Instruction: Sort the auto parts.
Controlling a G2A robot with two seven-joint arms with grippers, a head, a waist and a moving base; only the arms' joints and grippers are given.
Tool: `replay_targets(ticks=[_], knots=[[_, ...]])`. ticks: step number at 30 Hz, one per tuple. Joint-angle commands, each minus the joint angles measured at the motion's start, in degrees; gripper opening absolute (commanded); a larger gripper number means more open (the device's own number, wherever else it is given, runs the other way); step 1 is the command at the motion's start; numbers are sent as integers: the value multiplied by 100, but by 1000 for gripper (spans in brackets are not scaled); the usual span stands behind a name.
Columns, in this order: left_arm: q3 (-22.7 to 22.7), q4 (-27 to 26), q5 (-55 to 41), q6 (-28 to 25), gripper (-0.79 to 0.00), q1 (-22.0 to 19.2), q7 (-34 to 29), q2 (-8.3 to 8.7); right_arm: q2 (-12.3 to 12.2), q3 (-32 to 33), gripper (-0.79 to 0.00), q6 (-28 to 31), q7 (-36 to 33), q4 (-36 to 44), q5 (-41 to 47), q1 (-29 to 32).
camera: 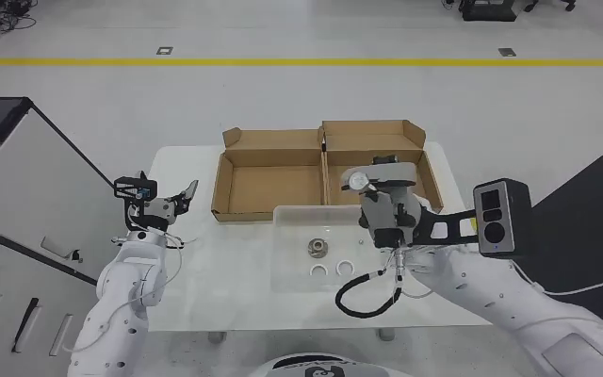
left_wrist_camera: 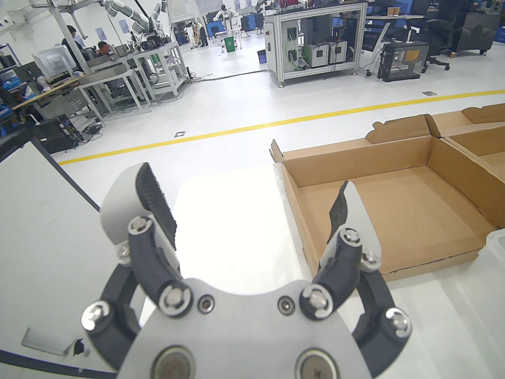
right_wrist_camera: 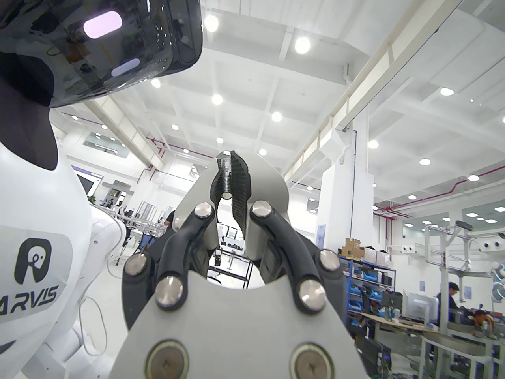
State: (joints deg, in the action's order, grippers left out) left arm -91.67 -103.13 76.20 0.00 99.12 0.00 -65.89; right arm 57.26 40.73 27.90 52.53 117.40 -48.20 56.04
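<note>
A white rectangular worktop [camera: 207, 283] carries two shallow brown cardboard boxes with their flaps folded out. The left cardboard box [camera: 268, 188] and the right cardboard box [camera: 341, 188] sit side by side on the far half, sharing a middle wall. Just in front of them stands a clear plastic bin [camera: 292, 259], its far wall close against the boxes' near walls. In the bin lies a round grey metal part [camera: 317, 248] with a hole through its middle. Nearer the robot, apart from that part, a small white ring [camera: 318, 271] lies with a second white ring [camera: 345, 268] just beside it. The right arm [camera: 386, 215] reaches in from the right and hangs above the near wall of the right cardboard box and the bin's far right corner. The right claw [right_wrist_camera: 230, 159] is turned up toward the ceiling. It is closed on a short threaded metal bolt [right_wrist_camera: 226, 177], which is held lengthwise between the ribbed black pads [right_wrist_camera: 241, 189]. The bolt is thus up in the air, clear of both the boxes and the bin. The left claw [left_wrist_camera: 246, 183] hovers over the left side of the worktop, well apart from the bin. Its fingers are spread wide and point level toward the far side, past the left of the left cardboard box.
</note>
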Motion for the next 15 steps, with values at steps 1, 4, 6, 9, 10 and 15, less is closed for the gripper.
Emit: replay_targets(ticks=[1, 4, 6, 9, 10, 15], knots=[[0, 0, 0, 0, 0, 0, 0, 0, 28, 65, -785, 18, 34, 6, 16, 53], [0, 0, 0, 0, 0, 0, 0, 0, 72, 152, -785, 92, 45, 17, 18, 127], [0, 0, 0, 0, 0, 0, 0, 0, 76, 163, -785, 101, 41, 16, 10, 133], [0, 0, 0, 0, 0, 0, 0, 0, 76, 163, -785, 101, 41, 16, 10, 133], [0, 0, 0, 0, 0, 0, 0, 0, 76, 163, -785, 101, 41, 16, 10, 133], [0, 0, 0, 0, 0, 0, 0, 0, 76, 163, -785, 101, 41, 16, 10, 133]])
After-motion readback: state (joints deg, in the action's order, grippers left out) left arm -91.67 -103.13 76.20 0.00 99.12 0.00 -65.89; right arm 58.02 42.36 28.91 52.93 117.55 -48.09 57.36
